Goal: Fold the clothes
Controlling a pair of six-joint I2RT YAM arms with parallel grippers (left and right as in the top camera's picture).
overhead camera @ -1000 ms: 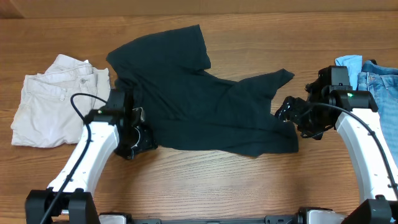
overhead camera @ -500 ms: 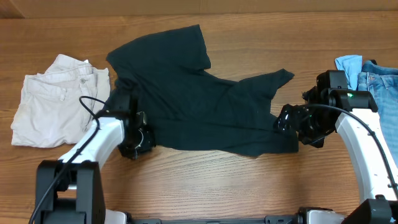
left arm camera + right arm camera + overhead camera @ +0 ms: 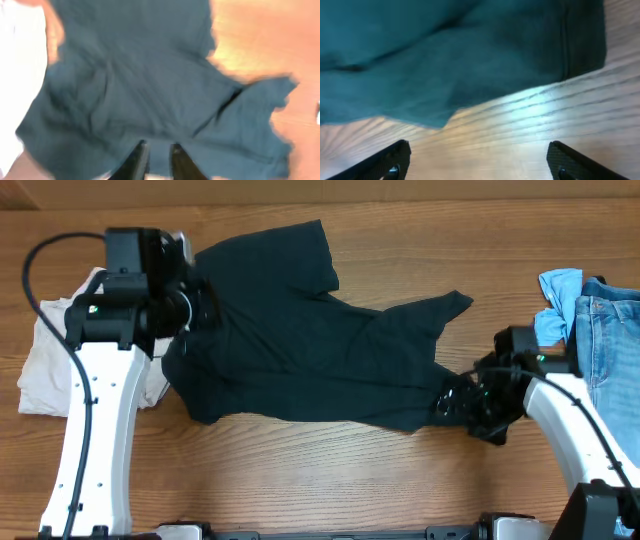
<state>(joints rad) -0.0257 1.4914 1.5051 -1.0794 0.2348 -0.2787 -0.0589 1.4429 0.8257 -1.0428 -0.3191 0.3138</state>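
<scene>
Swung up from the table's near edge, your left arm now stands at the far left, over the inner edge of the cream shorts, while your right arm has slid nearer along the hem. The black-navy T-shirt lies spread but rumpled across the middle of the table, one sleeve toward the far side, its left flank dragged a little toward the shorts. The risks, as they look: on the left, a fast pull may slip the cloth free or sweep the shorts along. On the right, jaws closing at the hem corner may catch only wood, or bunch the hem into a crooked fold. Left gripper: jaws narrowly parted and empty, high above the dark cloth. Right gripper: spread wide, empty, over bare wood just beside the hem, with the denim jeans off to its right.
</scene>
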